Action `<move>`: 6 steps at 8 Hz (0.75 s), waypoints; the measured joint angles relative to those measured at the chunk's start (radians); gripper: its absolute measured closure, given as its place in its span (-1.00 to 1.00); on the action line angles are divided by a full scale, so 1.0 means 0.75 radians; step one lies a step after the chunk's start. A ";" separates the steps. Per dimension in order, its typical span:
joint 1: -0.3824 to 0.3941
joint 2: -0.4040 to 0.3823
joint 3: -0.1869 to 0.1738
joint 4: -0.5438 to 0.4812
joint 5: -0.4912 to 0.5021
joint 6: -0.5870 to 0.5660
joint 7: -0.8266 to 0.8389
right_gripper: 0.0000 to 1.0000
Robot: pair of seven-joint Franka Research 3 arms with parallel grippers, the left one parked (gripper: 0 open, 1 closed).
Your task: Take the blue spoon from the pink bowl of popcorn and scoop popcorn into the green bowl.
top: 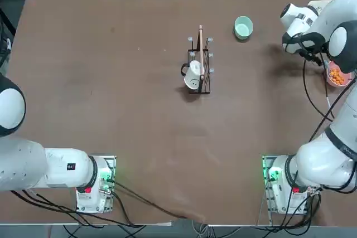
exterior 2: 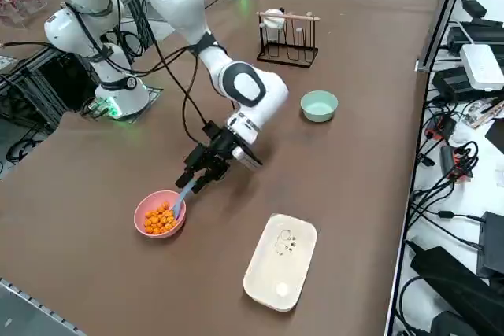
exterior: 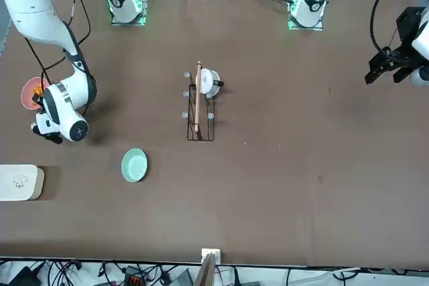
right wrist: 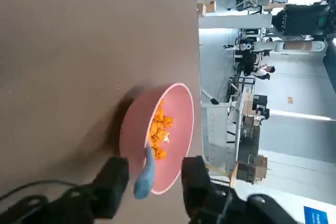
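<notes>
Now blue spoon (exterior 2: 183, 197) slants up from pink bowl (exterior 2: 146, 224) toward open pincer (exterior 2: 203, 174).

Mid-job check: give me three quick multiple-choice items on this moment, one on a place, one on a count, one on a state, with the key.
1. The blue spoon lies:
A. in the pink bowl
B. in the green bowl
C. on the rack

2. Bowls on the table:
A. one
B. two
C. three

3. The green bowl is:
A. full of popcorn
B. empty
C. overturned

Key: 1 A, its tip rests among the popcorn in the pink bowl, with the right gripper open around its handle. 2 B, pink and green only. 3 B, its inside shows bare.
</notes>
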 joint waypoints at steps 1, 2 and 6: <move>0.000 0.003 0.000 -0.007 0.000 -0.005 0.001 -0.10; 0.000 0.003 0.000 -0.017 0.000 -0.007 0.012 0.32; 0.012 0.003 0.004 -0.025 -0.008 -0.030 0.048 0.74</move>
